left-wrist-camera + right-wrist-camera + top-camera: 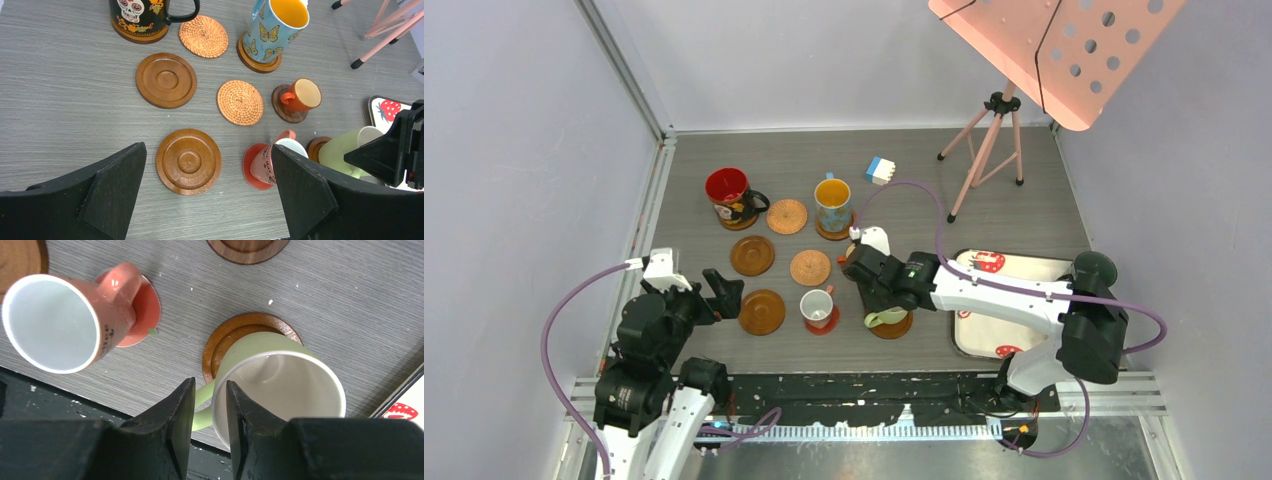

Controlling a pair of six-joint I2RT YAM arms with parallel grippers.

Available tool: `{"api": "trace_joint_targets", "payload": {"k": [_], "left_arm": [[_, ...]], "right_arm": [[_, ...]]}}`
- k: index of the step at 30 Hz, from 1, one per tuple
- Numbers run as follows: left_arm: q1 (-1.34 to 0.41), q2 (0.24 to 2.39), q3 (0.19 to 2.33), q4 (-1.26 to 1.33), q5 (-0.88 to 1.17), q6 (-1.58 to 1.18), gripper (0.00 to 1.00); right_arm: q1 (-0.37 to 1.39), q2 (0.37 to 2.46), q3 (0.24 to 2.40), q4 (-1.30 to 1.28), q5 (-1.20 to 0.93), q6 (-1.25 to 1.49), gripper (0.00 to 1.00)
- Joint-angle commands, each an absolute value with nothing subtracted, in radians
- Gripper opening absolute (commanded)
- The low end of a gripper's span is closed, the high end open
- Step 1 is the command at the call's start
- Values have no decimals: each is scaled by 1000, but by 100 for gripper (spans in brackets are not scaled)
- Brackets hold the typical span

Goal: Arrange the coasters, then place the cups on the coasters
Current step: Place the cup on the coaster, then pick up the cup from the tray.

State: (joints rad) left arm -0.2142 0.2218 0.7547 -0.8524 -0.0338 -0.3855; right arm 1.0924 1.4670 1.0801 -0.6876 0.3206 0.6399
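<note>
The green mug [280,375] is set on a coaster [220,347] by the table's [904,170] front edge. Its rim lies between the right gripper's [209,385] fingers [175,420] — whether it is gripped cannot be told. The left gripper [207,150] is spread wide.

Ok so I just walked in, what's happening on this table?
The right gripper is at the light green mug, with its jaws on either side of the rim. The mug stands on a wooden coaster, and I can't tell if it is gripped. The left gripper hangs open, holding nothing. The skull mug, butterfly mug, orange cup and pink mug sit on coasters. Two woven coasters and two wooden ones are bare.
</note>
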Motion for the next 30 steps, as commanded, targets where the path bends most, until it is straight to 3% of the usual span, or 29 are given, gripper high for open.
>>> {"api": "trace_joint_targets", "payload": {"k": [1, 7, 15, 26, 30], "left_arm": [[-216, 219, 752, -805, -29, -379, 99], [-216, 217, 753, -807, -36, -379, 99], [-215, 221, 754, -810, -38, -379, 99], [-216, 218, 752, -808, -31, -379, 99], [-216, 216, 751, -804, -28, -379, 99]], "right_arm": [[1100, 1419, 1159, -709, 334, 661, 37], [1099, 1385, 1229, -732, 345, 641, 42], [1037, 1281, 1240, -835, 616, 686, 47], [746, 1014, 1051, -1054, 881, 978, 50], [583, 927, 997, -1025, 907, 890, 55]]}}
